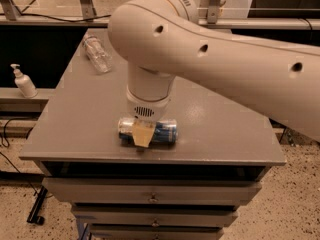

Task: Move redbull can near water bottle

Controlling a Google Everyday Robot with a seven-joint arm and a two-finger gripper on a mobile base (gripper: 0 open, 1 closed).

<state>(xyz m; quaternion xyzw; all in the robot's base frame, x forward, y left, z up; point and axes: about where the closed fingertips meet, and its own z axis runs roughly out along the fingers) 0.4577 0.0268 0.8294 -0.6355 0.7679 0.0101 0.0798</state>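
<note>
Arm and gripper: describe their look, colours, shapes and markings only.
The arm is a thick, rounded, glossy cream shell with small dark round holes along it and no cables showing. Its cylindrical wrist ends in a white collar with a small dark grille. The gripper, tan and wedge-shaped, sits over the redbull can near the table front.

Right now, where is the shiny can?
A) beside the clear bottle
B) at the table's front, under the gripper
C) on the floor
B: the redbull can lies on its side near the front edge of the table with the gripper down over it, far from the water bottle.
</note>
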